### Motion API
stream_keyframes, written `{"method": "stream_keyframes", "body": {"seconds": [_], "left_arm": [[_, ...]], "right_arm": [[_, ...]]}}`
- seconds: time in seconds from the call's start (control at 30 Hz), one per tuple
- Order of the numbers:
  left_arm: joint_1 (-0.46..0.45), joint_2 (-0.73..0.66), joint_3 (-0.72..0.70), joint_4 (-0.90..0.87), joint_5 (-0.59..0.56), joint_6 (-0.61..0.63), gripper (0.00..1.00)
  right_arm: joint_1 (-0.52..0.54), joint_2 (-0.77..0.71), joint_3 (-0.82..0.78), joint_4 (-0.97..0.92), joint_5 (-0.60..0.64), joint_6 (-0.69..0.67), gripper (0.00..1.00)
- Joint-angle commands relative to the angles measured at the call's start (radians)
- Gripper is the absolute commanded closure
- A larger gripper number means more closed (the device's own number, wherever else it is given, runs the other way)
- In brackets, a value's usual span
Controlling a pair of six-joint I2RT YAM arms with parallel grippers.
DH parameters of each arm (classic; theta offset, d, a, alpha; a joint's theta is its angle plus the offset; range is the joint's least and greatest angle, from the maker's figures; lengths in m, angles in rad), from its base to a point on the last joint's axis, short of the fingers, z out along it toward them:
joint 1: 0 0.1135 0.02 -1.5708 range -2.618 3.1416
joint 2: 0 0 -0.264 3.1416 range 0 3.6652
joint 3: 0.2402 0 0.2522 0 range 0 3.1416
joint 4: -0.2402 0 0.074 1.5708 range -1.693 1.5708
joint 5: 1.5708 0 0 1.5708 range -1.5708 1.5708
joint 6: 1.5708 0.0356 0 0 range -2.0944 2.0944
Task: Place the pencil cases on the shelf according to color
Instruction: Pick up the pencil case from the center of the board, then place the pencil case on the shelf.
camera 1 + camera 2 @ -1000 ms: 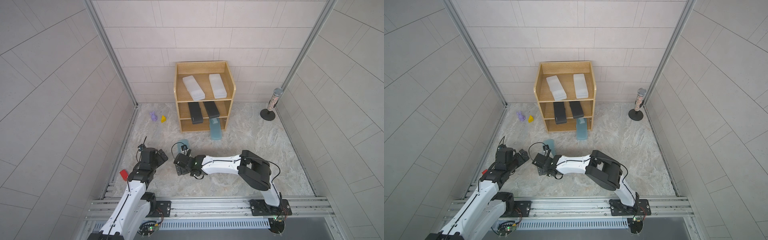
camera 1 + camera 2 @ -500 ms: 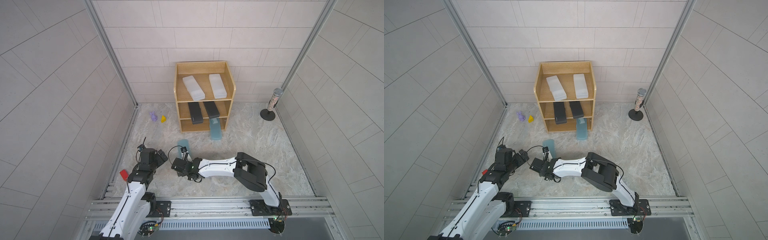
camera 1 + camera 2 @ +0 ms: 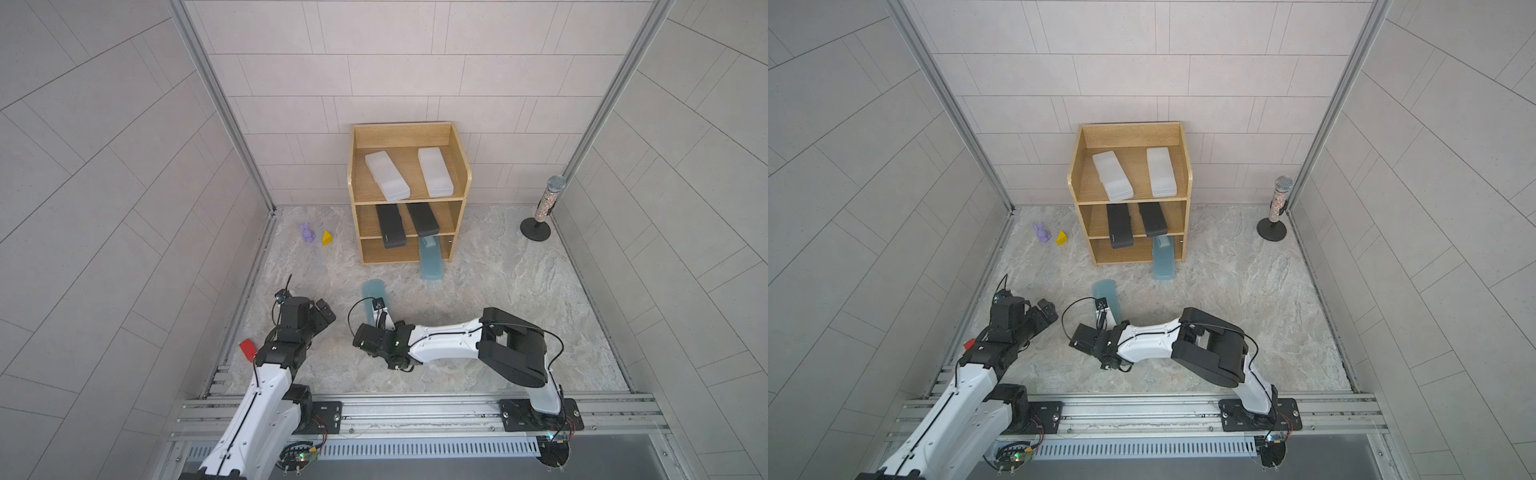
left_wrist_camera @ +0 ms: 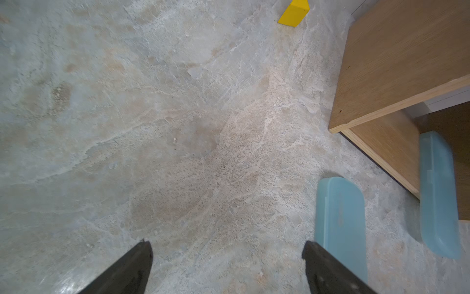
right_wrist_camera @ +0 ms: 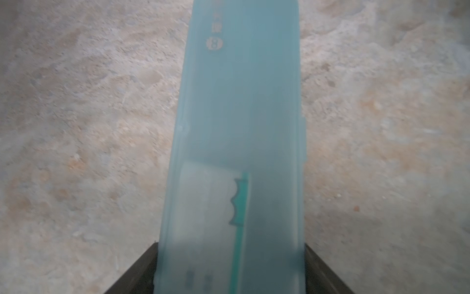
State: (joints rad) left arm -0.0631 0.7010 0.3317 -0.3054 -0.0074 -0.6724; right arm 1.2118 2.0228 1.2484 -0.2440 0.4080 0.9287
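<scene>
Because the sorting goes by color, the layout reads as nearly done. Only one case lies loose on the marbled surface (image 3: pixel 519 299). The oak shelf (image 3: pixel 406 201) stands against the back wall with its open front toward the arms, so cases can slide in lengthwise, one color to a tier.

The right arm reaches low across the front of the surface, and the left arm is drawn back beside it, clear of its path.

The frosted white cases (image 3: pixel 386 175) (image 3: pixel 434 171) lie on the top tier. The black cases (image 3: pixel 390 226) (image 3: pixel 423 218) are on the middle tier, poking past its front edge. That leaves the bottom tier for teal, and the shelved teal case (image 3: pixel 430 259) is only partly inside it, its near end out on the surface.

The loose teal case (image 3: pixel 372 293) lies just in front of the shelf, its length pointing roughly toward it. The right hand (image 5: pixel 230 254) straddles its near end with fingers against both long edges, grasping it across the narrow width, likely so the far end leads into the tier. I cannot tell whether the case has left the surface. The left hand (image 4: pixel 227 245) hovers released, with nothing between its fingers.

The microphone prop (image 3: pixel 544 208), purple figurine (image 3: pixel 307 232), yellow wedge (image 3: pixel 327 237) and red block (image 3: pixel 247 348) sit at the margins, outside the sorting.
</scene>
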Motion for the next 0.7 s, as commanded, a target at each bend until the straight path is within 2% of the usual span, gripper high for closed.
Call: {"method": "stream_keyframes", "body": {"seconds": [0.0, 0.17, 0.37, 0.5, 0.67], "left_arm": [[0.006, -0.024, -0.017, -0.014, -0.013, 0.008, 0.0], [0.005, -0.029, -0.019, -0.016, -0.002, 0.007, 0.0], [0.005, -0.005, -0.019, 0.003, 0.014, 0.01, 0.0], [0.006, 0.01, -0.017, 0.013, 0.019, 0.012, 0.0], [0.006, 0.014, -0.019, 0.026, 0.031, 0.019, 0.0]], "right_arm": [[0.001, -0.04, -0.079, -0.074, -0.008, 0.018, 0.4], [-0.001, -0.149, -0.159, -0.061, 0.06, 0.041, 0.42], [-0.021, -0.23, -0.193, 0.03, 0.071, -0.019, 0.42], [-0.064, -0.229, -0.176, 0.102, 0.072, -0.068, 0.42], [-0.155, -0.16, -0.071, 0.125, 0.027, -0.135, 0.43]]}}
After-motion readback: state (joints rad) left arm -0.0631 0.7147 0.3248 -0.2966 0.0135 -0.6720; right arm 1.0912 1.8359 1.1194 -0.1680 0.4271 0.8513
